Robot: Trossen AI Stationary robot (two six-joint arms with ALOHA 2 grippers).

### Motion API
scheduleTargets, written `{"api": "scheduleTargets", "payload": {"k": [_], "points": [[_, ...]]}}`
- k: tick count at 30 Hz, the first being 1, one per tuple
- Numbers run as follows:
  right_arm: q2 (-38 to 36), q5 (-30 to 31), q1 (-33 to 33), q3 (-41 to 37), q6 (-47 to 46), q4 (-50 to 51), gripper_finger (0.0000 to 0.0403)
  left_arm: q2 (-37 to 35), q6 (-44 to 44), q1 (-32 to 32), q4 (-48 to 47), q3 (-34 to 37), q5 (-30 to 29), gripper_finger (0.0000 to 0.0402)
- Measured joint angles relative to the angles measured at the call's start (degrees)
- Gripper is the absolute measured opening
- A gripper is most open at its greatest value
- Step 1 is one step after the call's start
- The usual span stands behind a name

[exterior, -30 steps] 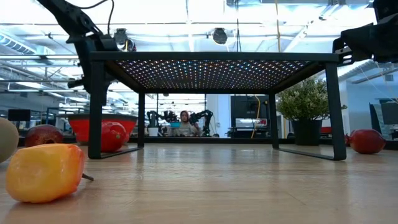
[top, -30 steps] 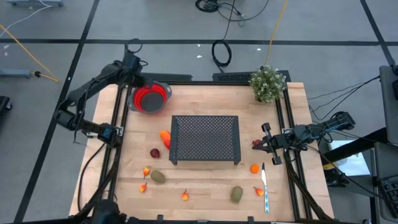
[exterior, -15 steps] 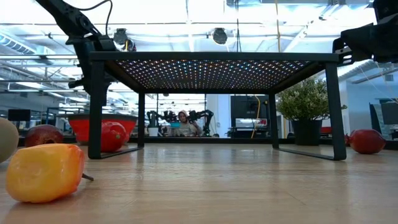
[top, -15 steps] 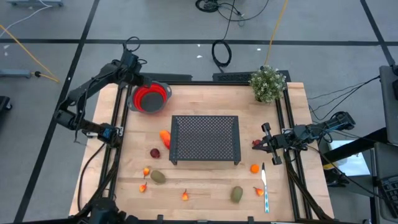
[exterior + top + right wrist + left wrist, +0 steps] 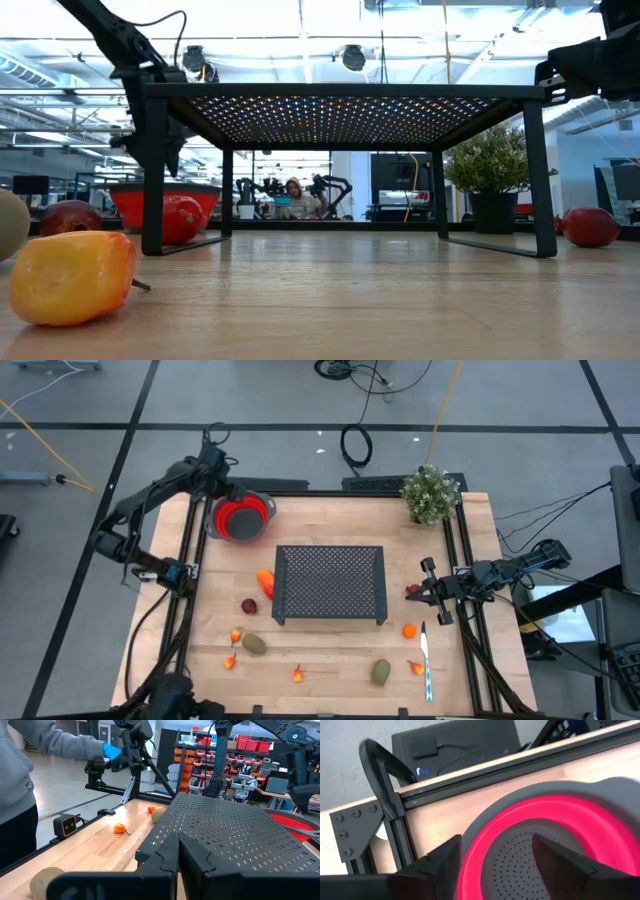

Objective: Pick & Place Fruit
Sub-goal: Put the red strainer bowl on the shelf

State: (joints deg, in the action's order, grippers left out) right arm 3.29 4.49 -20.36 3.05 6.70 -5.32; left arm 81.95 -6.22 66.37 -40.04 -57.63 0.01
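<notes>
Dark fingers of the left gripper point(image 5: 495, 865) stood parted, empty, over the red colander point(image 5: 242, 517). Right gripper point(image 5: 424, 592) waited shut at the table's right edge. Fruit point(image 5: 256, 645) lay scattered on the wood before the black mesh rack point(image 5: 330, 585).

Mesh rack point(image 5: 330, 585) mid-table; edges open.

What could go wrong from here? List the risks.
1. The left tool hangs open right over the red colander's rim; descending could tip it.
2. The dark red fruit and long orange piece lie close against the black mesh rack, leaving little room for fingers.
</notes>
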Motion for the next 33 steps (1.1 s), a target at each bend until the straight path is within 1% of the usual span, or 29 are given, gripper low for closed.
{"api": "scheduleTargets", "payload": {"k": [4,6,9,22,27,30,33], "points": [[0.0,0.0,0.0,0.0,0.0,0.0,0.0000,2.5,0.1,0.0,0.0,0.0,-0.1,0.0269],[0.0,0.0,0.0,0.0,0.0,0.0,0.0000,3.2,1.9,0.0,0.1,0.0,-1.0,0.0273],[0.0,0.0,0.0,0.0,0.0,0.0,0.0000,4.0,4.1,0.0,0.2,0.0,-3.2,0.0273],[0.0,0.0,0.0,0.0,0.0,0.0,0.0000,7.5,5.7,0.0,1.0,0.0,-4.1,0.0273],[0.0,0.0,0.0,0.0,0.0,0.0,0.0000,10.0,5.9,0.0,1.0,0.0,-4.1,0.0273],[0.0,0.0,0.0,0.0,0.0,0.0,0.0000,11.0,6.4,-0.2,1.2,0.0,-4.1,0.0268],[0.0,0.0,0.0,0.0,0.0,0.0,0.0000,11.1,6.3,-0.5,1.5,0.0,-4.4,0.0244]]}}
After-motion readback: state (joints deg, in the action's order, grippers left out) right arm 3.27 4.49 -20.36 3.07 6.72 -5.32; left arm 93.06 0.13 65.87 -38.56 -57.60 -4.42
